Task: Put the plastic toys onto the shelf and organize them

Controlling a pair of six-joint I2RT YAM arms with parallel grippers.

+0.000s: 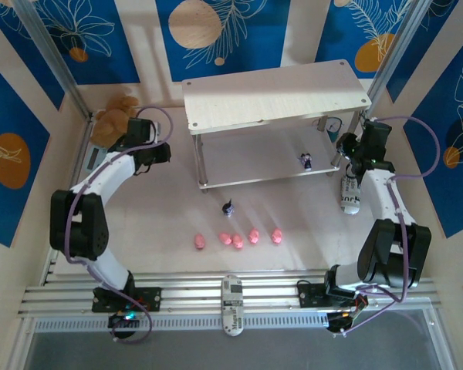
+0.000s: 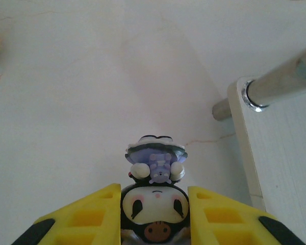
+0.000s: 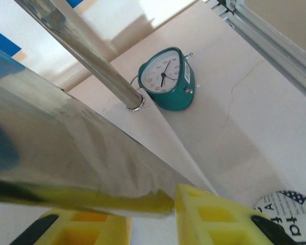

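My left gripper [image 1: 160, 153] is shut on a dark figurine with a white face [image 2: 155, 168], held between the yellow fingers [image 2: 92, 214] left of the shelf [image 1: 274, 96]. Its lower board's corner and leg [image 2: 280, 153] lie just to the right. A second dark figurine [image 1: 306, 160] stands on the lower board. A third [image 1: 228, 207] stands on the table in front. Several pink pigs [image 1: 238, 240] lie in a row nearer me. My right gripper [image 1: 346, 150] is at the shelf's front right leg, its jaws [image 3: 150, 212] closing with the leg between them; the leg [image 3: 66, 153] crosses over the left finger.
A teal alarm clock [image 3: 168, 76] stands behind the shelf's right end. A brown plush bear [image 1: 119, 112] sits at the back left. A white printed can [image 1: 349, 193] lies by the right arm. A white device [image 1: 231, 302] rests on the near rail.
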